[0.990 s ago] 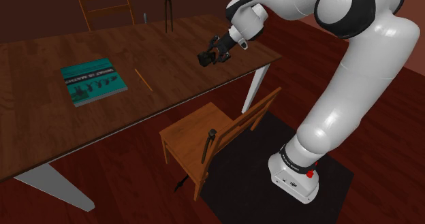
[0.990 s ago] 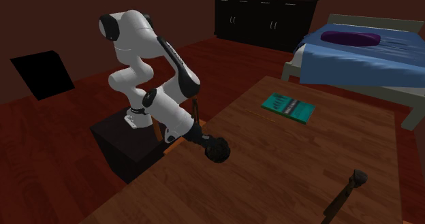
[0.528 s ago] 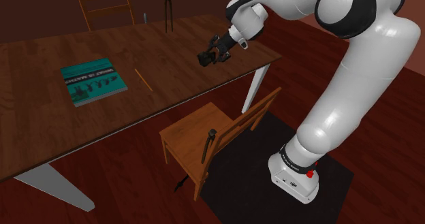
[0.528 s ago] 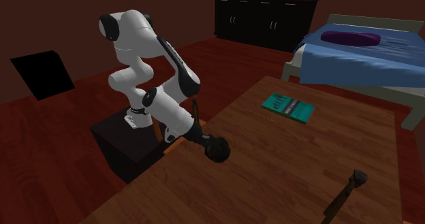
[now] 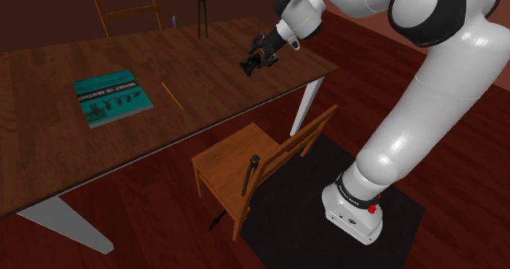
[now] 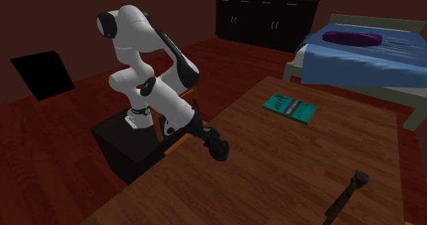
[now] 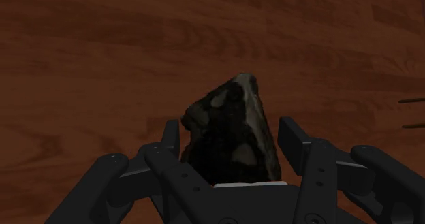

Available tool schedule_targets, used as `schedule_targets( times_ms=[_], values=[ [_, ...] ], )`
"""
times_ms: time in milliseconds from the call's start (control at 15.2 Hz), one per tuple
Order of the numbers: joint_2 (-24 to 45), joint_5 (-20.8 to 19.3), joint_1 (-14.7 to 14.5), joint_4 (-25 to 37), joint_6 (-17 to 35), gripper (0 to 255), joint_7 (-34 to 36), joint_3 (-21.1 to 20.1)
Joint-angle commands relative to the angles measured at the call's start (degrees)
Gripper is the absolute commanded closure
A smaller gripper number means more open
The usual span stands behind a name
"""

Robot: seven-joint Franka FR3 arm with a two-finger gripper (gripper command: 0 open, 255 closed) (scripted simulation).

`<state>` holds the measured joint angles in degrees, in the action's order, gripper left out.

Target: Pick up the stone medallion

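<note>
Shoulder view first: a long dark-brown wooden table (image 5: 49,136) runs across the room, and the white Franka arm with dark joints (image 5: 433,104) rises from its stand and bends over the end of the table at this view's right. A plain light-brown wooden chair (image 5: 245,165) stands at the table's near edge, partly on a black floor mat (image 5: 310,218). A second wooden chair (image 5: 125,10) stands at the far side. On the table top lies a flat teal book with dark print (image 5: 111,96), with a thin tan stick (image 5: 171,95) just beside it.

The all-black two-finger gripper (image 5: 249,65) hangs above the table near that end, pointing down and toward the shoulder view's left. In the wrist view its fingers (image 7: 170,137) press on both sides of a dark, mottled grey-and-black stone medallion (image 7: 235,148), which sticks out past the fingertips with wood grain behind it. So the gripper is clamped on the medallion, and the stone sits between the fingers above the table top.

Across the table, the second exterior view shows a bed with a blue cover (image 6: 356,59).
</note>
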<state>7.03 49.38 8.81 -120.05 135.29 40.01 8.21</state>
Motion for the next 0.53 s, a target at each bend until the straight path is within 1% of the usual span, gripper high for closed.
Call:
schedule_targets(
  times_ms=[0, 330, 462],
  values=[
    [-0.9, -1.0, 0.0, 0.3, -0.8, 255, 1.2, 0.2],
    [-2.8, -3.5, 0.0, 1.5, -3.0, 255, 4.3, 0.5],
    [-2.9, -3.6, 0.0, 1.6, -3.1, 255, 4.4, 0.5]
  ],
)
